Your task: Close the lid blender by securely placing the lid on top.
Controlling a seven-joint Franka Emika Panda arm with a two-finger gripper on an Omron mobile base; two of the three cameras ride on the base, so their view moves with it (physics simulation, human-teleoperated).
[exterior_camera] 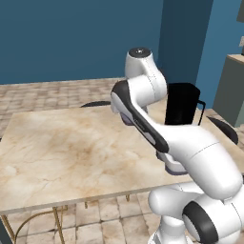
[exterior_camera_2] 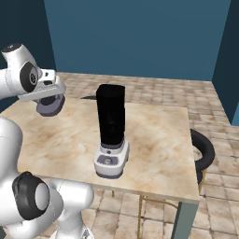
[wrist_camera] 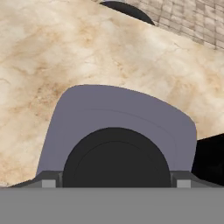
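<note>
Lid (wrist_camera: 118, 127) sits right between the jaws, gripped, lifted off the table (exterior_camera_2: 158, 140). Hand view: greyish-lavender rounded-square cap, dark round centre near the fingertips, flat face toward the camera. In the right base view the lid (exterior_camera_2: 50, 106) hangs under the gripper (exterior_camera_2: 49, 100), roughly level, broad face down toward the tabletop, no clear long axis since it's near square.

Surface: beige marbled tabletop, thin gold-coloured legs at the near edge (exterior_camera: 57, 221). Floor is tan stone tile (exterior_camera_2: 140, 86). Walls dark blue (exterior_camera_2: 140, 32). Black round stool (exterior_camera_2: 203, 149) at the far side of the table from the jaws; another dark stool top (wrist_camera: 127, 9) shows past the table edge ahead of the jaws.

Blender (exterior_camera_2: 111, 135) stands upright on the table, well apart from the jaws, off to their side. Tall black jar, long axis vertical, top open, light grey base with a button panel facing the right base camera. In the left base view the blender (exterior_camera: 182, 102) is partly hidden behind the arm, handle pointing right.
</note>
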